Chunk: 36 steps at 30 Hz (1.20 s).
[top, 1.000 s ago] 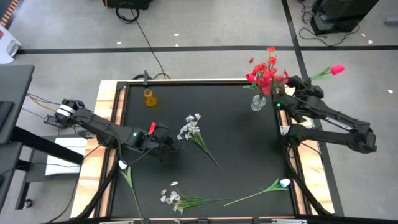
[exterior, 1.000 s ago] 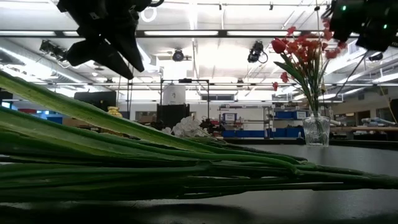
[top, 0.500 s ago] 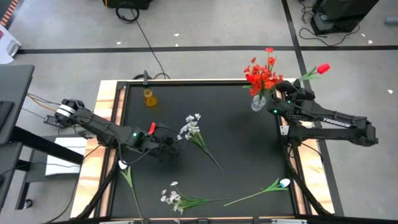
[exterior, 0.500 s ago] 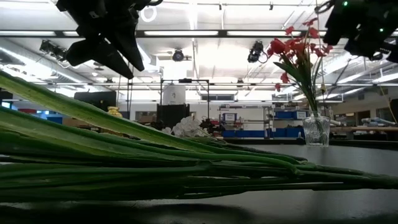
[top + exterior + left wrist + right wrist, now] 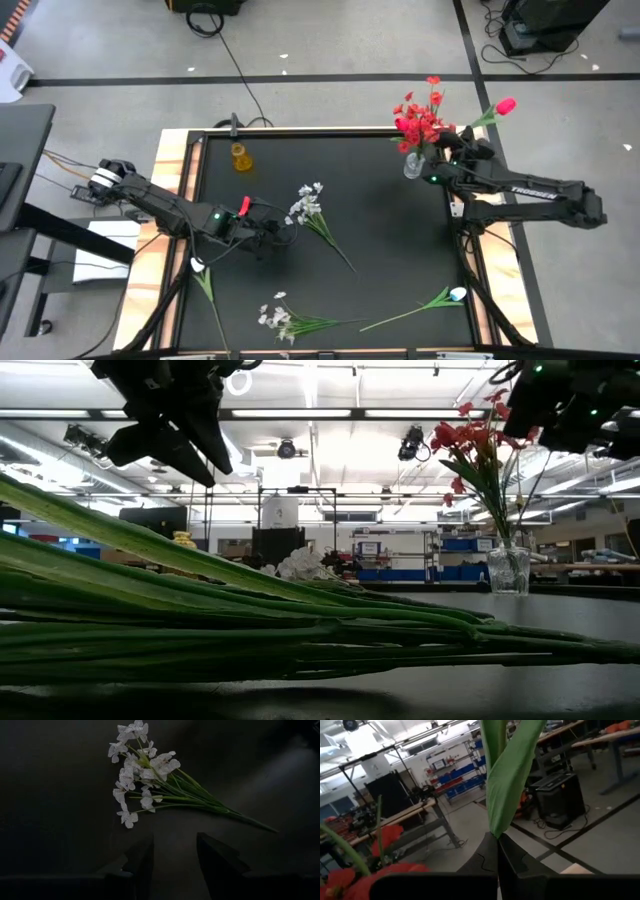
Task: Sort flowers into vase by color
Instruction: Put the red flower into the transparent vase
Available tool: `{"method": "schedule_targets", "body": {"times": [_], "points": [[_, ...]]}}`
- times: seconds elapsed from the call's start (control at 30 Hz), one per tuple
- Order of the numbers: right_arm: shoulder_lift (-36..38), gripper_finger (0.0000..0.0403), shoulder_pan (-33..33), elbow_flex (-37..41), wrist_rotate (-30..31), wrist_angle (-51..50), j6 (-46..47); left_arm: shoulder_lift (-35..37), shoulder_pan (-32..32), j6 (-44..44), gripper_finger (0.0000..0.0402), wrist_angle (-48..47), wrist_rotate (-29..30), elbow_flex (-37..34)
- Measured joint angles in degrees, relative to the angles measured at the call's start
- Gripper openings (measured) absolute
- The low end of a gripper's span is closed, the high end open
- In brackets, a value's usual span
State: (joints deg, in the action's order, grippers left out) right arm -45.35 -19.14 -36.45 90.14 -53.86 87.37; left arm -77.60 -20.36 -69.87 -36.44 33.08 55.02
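A clear glass vase (image 5: 415, 166) at the table's far right holds red flowers (image 5: 421, 120); the low view shows them too (image 5: 478, 440). My right gripper (image 5: 461, 142) hovers beside it, shut on a red-bloomed flower (image 5: 504, 105) that sticks out over the table's right edge. My left gripper (image 5: 277, 228) stands open above the table, just left of a white sprig (image 5: 309, 205) lying flat. In the left wrist view the sprig (image 5: 150, 785) lies beyond the fingertips (image 5: 175, 865). My right gripper pinches the flower's green stem and leaf (image 5: 496, 831) between its two shut fingers. The fingers lie about level and come from the table's right side. The flower is clear of the table, its stem rising away from the fingers to the red bloom (image 5: 506, 104).
A small yellow vase (image 5: 240, 157) stands at the far left. Near the front edge lie another white sprig (image 5: 283, 319), a long-stemmed white flower (image 5: 440, 297) and one more stem at the left (image 5: 205, 283). Green stems (image 5: 250, 620) fill the low view's foreground.
My right gripper has moved toward the table's left, closer to the glass vase, rolling somewhat. It stays shut on the red flower, whose bloom has swung leftward with it. My left gripper has kept still.
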Motion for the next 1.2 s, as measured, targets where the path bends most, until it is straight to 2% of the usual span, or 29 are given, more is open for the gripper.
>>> {"method": "schedule_targets", "body": {"times": [0.27,0.73,0.97,1.2], "points": [[-5.4,0.0002,0.4,0.0,-0.2,0.3,-0.6,0.0,0.0,0.0,0.0155,1.5,0.0,0.0],[-5.6,0.0002,6.3,0.0,-0.1,2.4,-1.7,0.0,0.0,0.0,0.0155,2.4,0.0,0.0],[-5.6,0.0002,11.4,0.0,-0.1,10.7,-13.7,0.0,0.0,0.1,0.0155,2.4,0.0,0.0],[-5.6,0.0002,15.8,0.0,-0.2,25.9,-34.6,0.0,0.0,0.2,0.0155,2.4,-1.2,0.0]]}}
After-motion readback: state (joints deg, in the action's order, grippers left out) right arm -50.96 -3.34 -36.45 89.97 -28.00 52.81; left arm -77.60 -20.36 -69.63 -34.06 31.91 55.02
